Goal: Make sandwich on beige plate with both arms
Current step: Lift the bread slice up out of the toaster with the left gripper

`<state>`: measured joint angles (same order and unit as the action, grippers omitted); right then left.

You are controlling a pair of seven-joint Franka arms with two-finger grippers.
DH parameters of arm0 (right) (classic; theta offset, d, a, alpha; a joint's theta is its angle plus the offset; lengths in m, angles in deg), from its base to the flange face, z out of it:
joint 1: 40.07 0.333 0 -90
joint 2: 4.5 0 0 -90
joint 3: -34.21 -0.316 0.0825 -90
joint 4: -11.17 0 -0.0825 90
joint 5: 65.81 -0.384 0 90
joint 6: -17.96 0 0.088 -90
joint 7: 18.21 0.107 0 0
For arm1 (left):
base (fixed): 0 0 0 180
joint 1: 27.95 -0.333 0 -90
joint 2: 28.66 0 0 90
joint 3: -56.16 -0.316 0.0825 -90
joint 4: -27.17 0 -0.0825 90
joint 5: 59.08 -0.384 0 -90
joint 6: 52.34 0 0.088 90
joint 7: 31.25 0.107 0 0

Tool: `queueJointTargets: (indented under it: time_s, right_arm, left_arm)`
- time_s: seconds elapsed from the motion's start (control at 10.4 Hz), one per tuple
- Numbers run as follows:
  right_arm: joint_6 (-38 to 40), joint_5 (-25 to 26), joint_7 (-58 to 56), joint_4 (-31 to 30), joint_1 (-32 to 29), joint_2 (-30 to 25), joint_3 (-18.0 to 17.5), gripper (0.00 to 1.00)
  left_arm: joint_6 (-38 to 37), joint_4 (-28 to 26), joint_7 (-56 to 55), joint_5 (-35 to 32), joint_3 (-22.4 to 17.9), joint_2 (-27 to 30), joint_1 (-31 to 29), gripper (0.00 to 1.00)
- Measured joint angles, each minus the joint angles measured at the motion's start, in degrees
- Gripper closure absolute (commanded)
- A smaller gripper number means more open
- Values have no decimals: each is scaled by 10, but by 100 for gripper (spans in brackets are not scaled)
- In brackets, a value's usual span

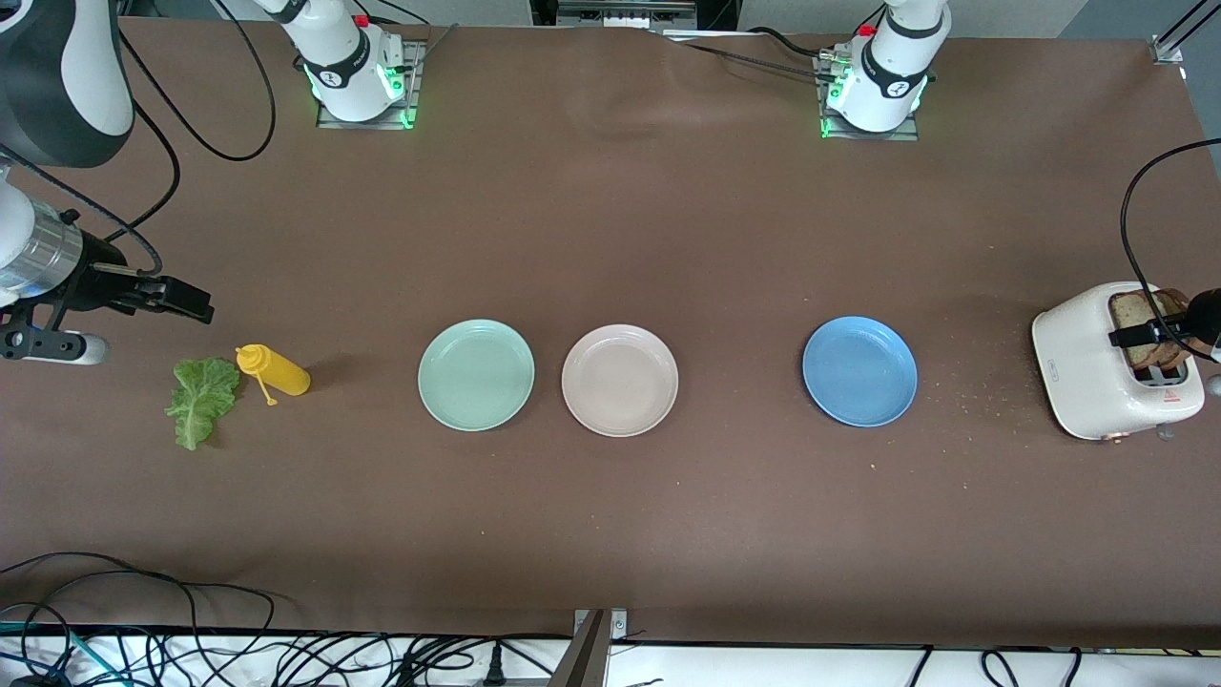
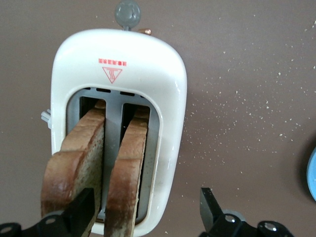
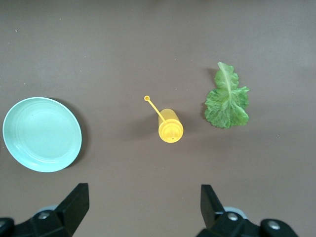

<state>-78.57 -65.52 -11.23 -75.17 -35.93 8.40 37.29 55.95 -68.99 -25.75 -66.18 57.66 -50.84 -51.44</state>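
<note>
Two brown bread slices (image 2: 126, 173) (image 1: 1140, 315) stand upright in the slots of a white toaster (image 1: 1097, 367) (image 2: 163, 79) at the left arm's end of the table. My left gripper (image 2: 145, 210) (image 1: 1154, 334) hangs open over the toaster. One slice and the toaster's wall lie between its fingers, and one finger (image 2: 81, 212) is in front of the other slice (image 2: 74, 158). The beige plate (image 1: 620, 405) is bare, mid-table. A green lettuce leaf (image 1: 202, 399) (image 3: 227, 101) lies at the right arm's end. My right gripper (image 1: 191, 301) (image 3: 143, 207) is open and holds nothing, above the table near the leaf.
A yellow squeeze bottle (image 1: 275, 369) (image 3: 170, 129) lies beside the lettuce. A mint-green plate (image 1: 476, 401) (image 3: 42, 134) sits next to the beige one, and a blue plate (image 1: 859, 396) lies toward the toaster. Crumbs dot the table between the blue plate and the toaster.
</note>
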Motion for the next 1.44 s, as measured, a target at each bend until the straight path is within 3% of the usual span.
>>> queueJointTargets:
  time_s: [0.19,0.48,0.67,0.86,1.44]
  right_arm:
    - [0,0,0,0,0,0,0,0]
    - [0,0,0,0,0,0,0,0]
    - [0,0,0,0,0,0,0,0]
    - [0,0,0,0,0,0,0,0]
    - [0,0,0,0,0,0,0,0]
  left_arm:
    - [17,-32,4,0,0,22,0,23]
    - [63,-90,14,0,0,54,-6,59]
    - [66,-94,36,0,0,59,-14,74]
    - [68,-94,53,-24,0,60,-19,100]
    - [62,-74,98,-36,3,64,-19,100]
